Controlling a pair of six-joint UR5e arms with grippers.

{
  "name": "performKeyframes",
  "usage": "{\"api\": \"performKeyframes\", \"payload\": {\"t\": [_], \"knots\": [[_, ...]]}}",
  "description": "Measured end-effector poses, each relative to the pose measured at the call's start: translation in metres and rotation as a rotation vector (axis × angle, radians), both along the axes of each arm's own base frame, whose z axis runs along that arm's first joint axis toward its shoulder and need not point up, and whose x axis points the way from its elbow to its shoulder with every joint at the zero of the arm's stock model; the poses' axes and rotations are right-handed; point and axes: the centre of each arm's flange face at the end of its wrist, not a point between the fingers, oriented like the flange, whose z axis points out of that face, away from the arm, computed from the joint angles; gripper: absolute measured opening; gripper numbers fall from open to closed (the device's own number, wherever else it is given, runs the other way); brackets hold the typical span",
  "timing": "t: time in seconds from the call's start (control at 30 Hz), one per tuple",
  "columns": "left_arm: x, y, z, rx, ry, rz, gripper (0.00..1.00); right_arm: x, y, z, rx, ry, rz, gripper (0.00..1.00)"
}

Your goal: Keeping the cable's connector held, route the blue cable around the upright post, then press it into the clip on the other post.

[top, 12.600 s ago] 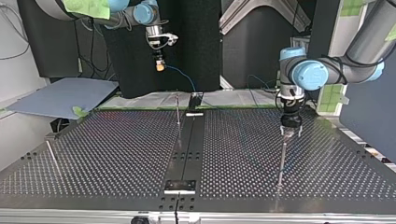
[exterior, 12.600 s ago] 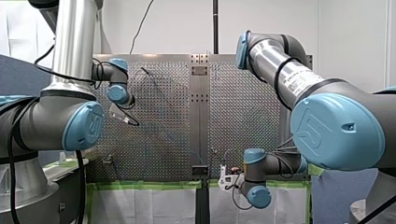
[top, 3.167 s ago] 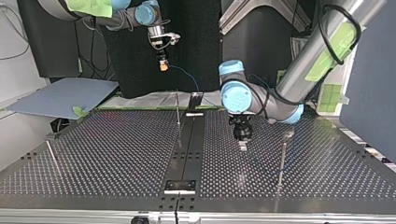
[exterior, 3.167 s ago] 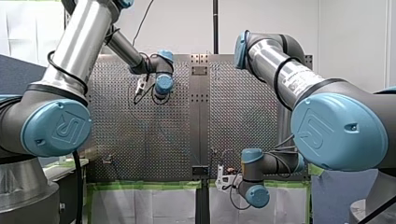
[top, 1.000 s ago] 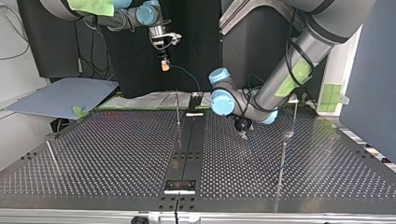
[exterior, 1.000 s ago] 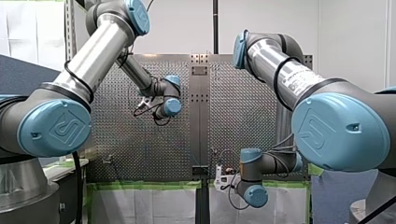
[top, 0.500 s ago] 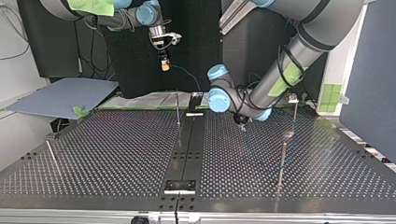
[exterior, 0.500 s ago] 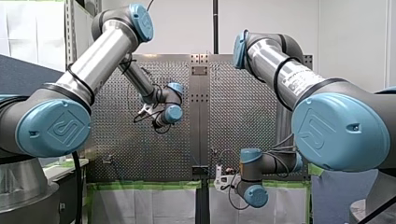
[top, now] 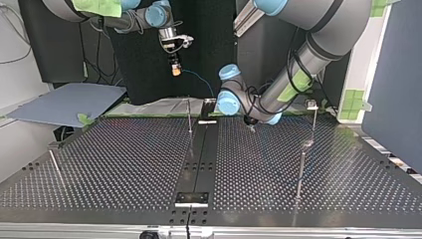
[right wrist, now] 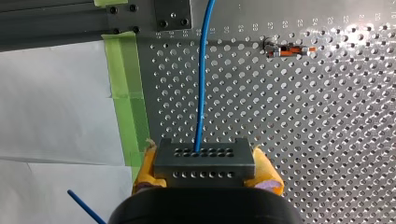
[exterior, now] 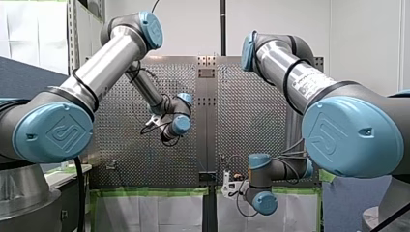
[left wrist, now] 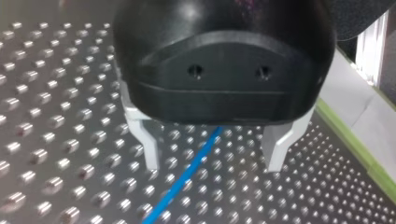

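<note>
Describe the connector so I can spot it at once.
Follow my right arm from the top view's upper left down to my right gripper, above the table's far edge. Between its yellow pads sits the connector: a grey block with two rows of small holes, the blue cable running out of it.

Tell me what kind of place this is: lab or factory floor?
Probably a robotics lab test cell, not a production line: my left arm and my right arm reach over a perforated table with an upright post, green tape on its edge.
</note>
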Motion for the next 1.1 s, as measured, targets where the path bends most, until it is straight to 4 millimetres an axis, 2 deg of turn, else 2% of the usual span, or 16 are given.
{"api": "performKeyframes", "payload": {"t": [0.27, 0.37, 1.1], "knots": [[-0.007, -0.005, -0.042, -0.016, 0.074, -0.042, 0.99, 0.000, 0.000, 0.000, -0.001, -0.001, 0.000, 0.00], [-0.008, -0.008, -0.051, -0.038, 0.086, -0.062, 0.99, 0.000, 0.000, 0.000, -0.002, -0.002, 0.000, 0.00], [-0.015, -0.037, -0.064, -0.301, 0.104, -0.189, 0.99, 0.003, -0.003, 0.003, -0.024, -0.016, 0.034, 0.00]]}}
